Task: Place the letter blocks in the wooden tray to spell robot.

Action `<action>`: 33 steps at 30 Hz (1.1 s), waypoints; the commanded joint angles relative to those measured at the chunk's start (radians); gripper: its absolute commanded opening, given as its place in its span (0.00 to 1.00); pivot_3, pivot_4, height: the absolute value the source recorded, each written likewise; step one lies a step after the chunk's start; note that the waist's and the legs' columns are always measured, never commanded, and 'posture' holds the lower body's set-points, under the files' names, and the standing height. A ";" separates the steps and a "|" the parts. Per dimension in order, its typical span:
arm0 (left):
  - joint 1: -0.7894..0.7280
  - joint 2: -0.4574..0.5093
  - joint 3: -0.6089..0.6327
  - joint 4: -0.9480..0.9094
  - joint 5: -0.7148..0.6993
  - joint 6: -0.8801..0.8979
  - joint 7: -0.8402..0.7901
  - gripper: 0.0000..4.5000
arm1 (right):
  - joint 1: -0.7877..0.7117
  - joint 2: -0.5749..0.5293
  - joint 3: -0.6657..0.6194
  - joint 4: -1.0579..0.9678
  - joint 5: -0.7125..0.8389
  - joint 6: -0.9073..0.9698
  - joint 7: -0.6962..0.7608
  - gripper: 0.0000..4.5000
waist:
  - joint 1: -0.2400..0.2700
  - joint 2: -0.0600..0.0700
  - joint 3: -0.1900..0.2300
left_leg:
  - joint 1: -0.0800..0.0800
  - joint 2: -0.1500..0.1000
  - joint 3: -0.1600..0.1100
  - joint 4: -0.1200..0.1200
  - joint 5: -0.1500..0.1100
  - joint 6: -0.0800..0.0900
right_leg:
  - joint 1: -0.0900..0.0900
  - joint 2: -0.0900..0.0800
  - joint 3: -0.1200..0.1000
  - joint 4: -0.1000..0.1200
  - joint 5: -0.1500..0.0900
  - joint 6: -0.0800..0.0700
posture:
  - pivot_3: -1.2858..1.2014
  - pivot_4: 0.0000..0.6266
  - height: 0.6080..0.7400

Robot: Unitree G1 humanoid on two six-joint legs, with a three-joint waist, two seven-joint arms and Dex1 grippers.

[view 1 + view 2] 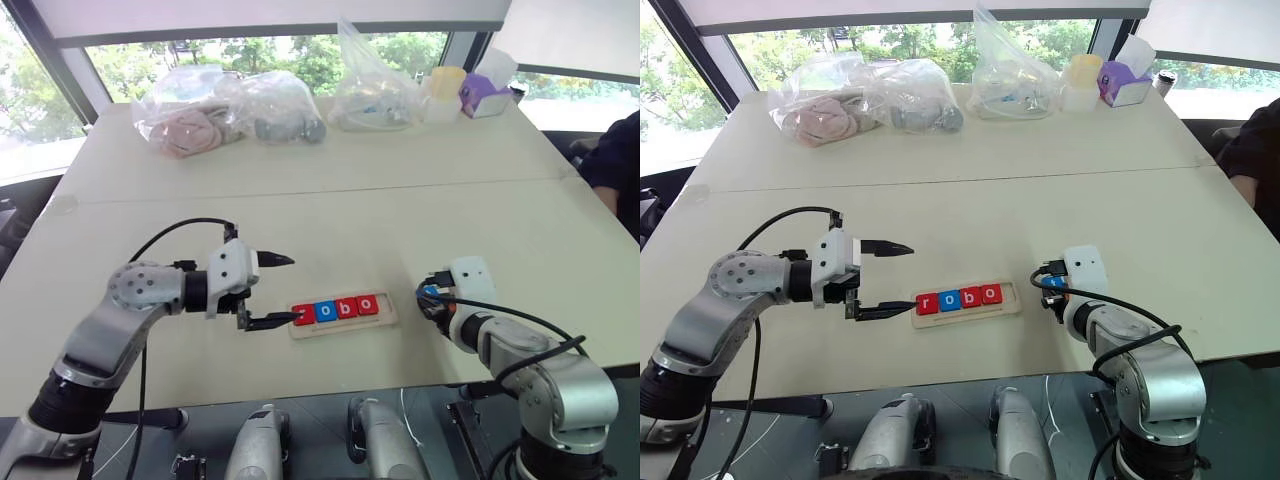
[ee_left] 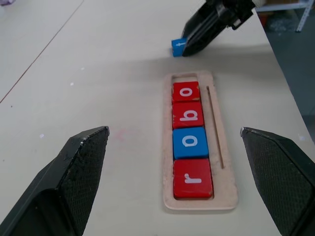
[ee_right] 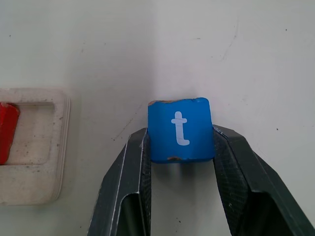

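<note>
The right gripper [image 3: 181, 147] pinches the blue t block [image 3: 180, 129] just beside the wooden tray [image 1: 1008, 305], whose last slot is empty after r, o, b, o, while the left gripper [image 1: 283, 290] stands wide open at the tray's other end.
</note>
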 commanded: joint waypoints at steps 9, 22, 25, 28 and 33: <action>-0.031 0.009 0.029 -0.034 -0.019 0.025 0.015 1.00 | -0.037 -0.217 0.004 -0.096 0.131 0.018 0.212 0.99 | 0.000 0.000 0.000 | 0.000 0.001 0.000 0.000 0.000 0.000 | 0.000 0.000 0.000 0.000 -0.001 0.001 | 0.52 0.24 1.00; -0.084 -0.022 0.002 0.005 0.013 0.011 0.021 1.00 | -0.040 -0.749 0.256 0.448 -0.022 -1.042 0.900 0.99 | 0.000 -0.002 0.002 | 0.001 -0.004 -0.002 0.000 0.000 0.000 | 0.002 0.000 -0.001 -0.002 -0.002 0.002 | 0.52 0.24 1.00; -0.079 -0.019 0.005 0.000 0.017 0.010 0.023 1.00 | -0.125 -0.708 0.310 0.599 -0.055 -1.124 0.940 0.99 | -0.003 -0.003 0.002 | 0.001 -0.004 -0.001 0.001 0.000 0.000 | 0.002 -0.001 0.000 -0.002 -0.001 0.002 | 0.52 0.24 1.00; -0.073 -0.019 0.008 -0.012 0.015 0.016 0.028 1.00 | -0.178 -0.692 0.341 0.697 -0.080 -1.187 0.988 0.99 | 0.002 -0.003 0.002 | 0.001 -0.004 -0.001 0.002 0.000 0.000 | 0.002 0.000 0.000 0.000 -0.001 0.002 | 0.52 0.24 1.00; -0.053 -0.018 0.010 -0.041 0.012 0.028 0.045 1.00 | -0.269 -0.675 0.354 0.831 -0.100 -1.230 1.052 0.99 | 0.004 -0.003 0.002 | 0.001 -0.005 -0.001 0.001 0.000 0.000 | 0.002 0.000 0.000 0.000 -0.001 0.002 | 0.52 0.24 1.00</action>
